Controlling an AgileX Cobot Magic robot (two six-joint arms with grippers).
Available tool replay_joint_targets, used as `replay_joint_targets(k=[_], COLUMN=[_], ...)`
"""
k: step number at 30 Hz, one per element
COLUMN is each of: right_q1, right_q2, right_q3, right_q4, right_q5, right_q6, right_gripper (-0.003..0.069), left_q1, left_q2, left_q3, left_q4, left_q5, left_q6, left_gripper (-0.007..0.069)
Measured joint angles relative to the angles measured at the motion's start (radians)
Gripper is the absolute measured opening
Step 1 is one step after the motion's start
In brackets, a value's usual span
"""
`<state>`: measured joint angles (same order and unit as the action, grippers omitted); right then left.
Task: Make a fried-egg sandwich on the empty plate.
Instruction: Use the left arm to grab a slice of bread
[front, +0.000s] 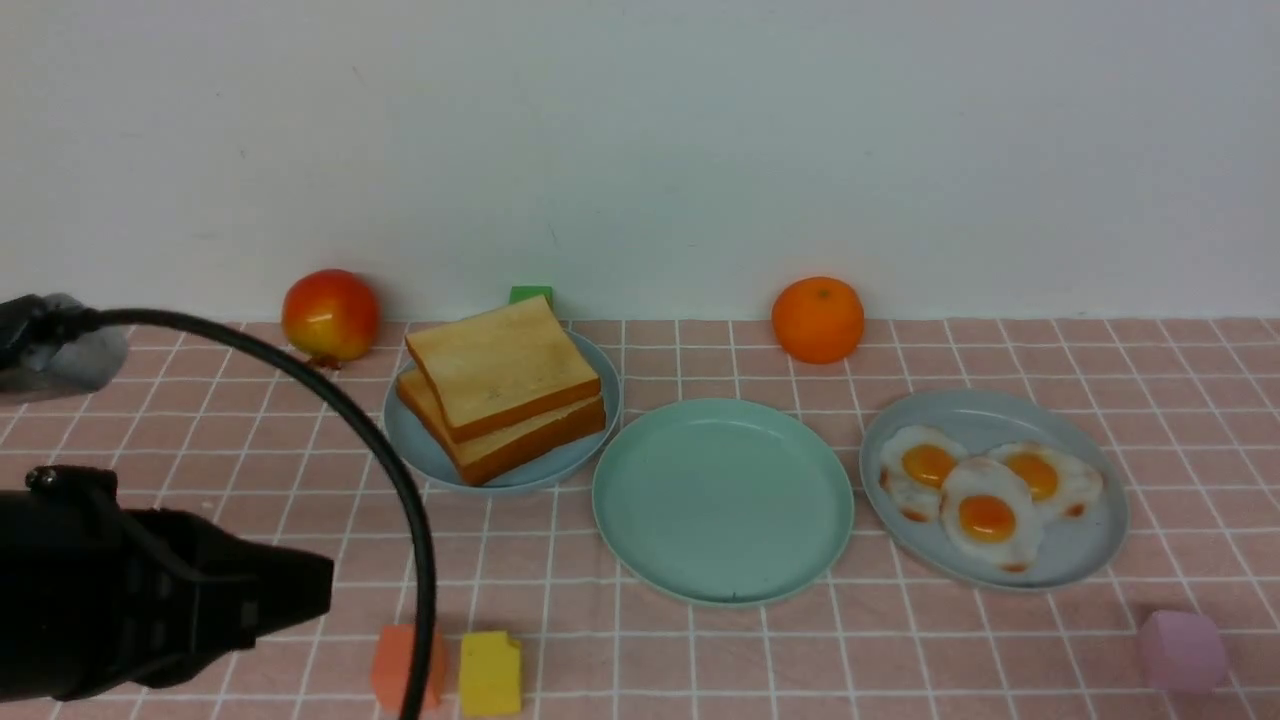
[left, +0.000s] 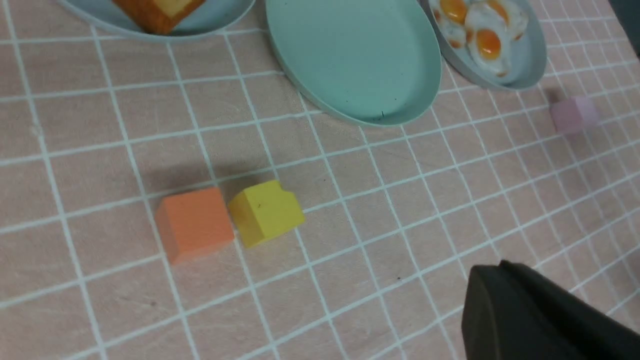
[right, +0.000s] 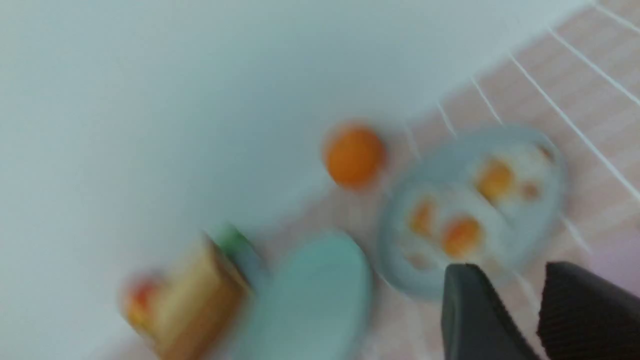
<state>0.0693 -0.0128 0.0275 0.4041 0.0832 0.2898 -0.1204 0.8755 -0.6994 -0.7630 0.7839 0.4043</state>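
Two toast slices (front: 503, 385) lie stacked on a pale blue-grey plate (front: 412, 445) at the back left. The mint-green plate (front: 722, 500) in the middle is bare. Three fried eggs (front: 985, 515) lie on another pale blue-grey plate (front: 1090, 555) to its right. My left gripper (front: 325, 590) hovers at the front left, shut with nothing in it; its tip (left: 487, 272) is short of the mint-green plate (left: 357, 60). My right gripper (right: 510, 280) shows only in the blurred right wrist view, open and empty, with the fried eggs (right: 462, 235) beyond its fingers.
A red-yellow pomegranate (front: 330, 315), a green block (front: 530, 294) and an orange (front: 817, 319) stand along the back wall. An orange block (front: 390, 665) and a yellow block (front: 490, 672) sit at the front left, a pink block (front: 1183, 650) at the front right. A black cable (front: 395, 480) arcs over the left side.
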Motion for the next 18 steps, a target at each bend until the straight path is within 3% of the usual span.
replay_joint_targets(k=[4,7,12,13,15,18], right_q1=[0.000,0.015,0.072,0.087,0.095,0.109], right_q2=[0.000,0.002,0.130,0.214,0.337,0.432], right_q3=[-0.003,-0.083,-0.441,-0.598,-0.787,-0.959], right_q4=[0.102,0.101,-0.040,-0.096,-0.157,-0.200], right_q5=[-0.132,-0.020,0.443,0.656,0.918,1.128], right_q6=[0.022,0.014,-0.117,-0.179,-0.260,-0.337], right_gripper=[0.0242,0.0230,0.0132,0.0077,0.0009,-0.0006], left_q1=[-0.095,-0.175,-0.245,-0.248,-0.246,-0.244], left_q2=[0.092,0.177,0.316,0.380,0.476,0.612], left_q3=[-0.061,-0.134,-0.291,-0.346,-0.439,-0.549], left_q4=[0.043,0.109,0.206,0.242,0.307,0.384], left_q5=[0.008,0.008,0.023,0.033,0.047,0.049], left_q6=[0.039,0.037,0.029,0.027,0.026,0.026], left_gripper=[0.0013,0.0013,0.0013,0.0013,0.0013,0.0013])
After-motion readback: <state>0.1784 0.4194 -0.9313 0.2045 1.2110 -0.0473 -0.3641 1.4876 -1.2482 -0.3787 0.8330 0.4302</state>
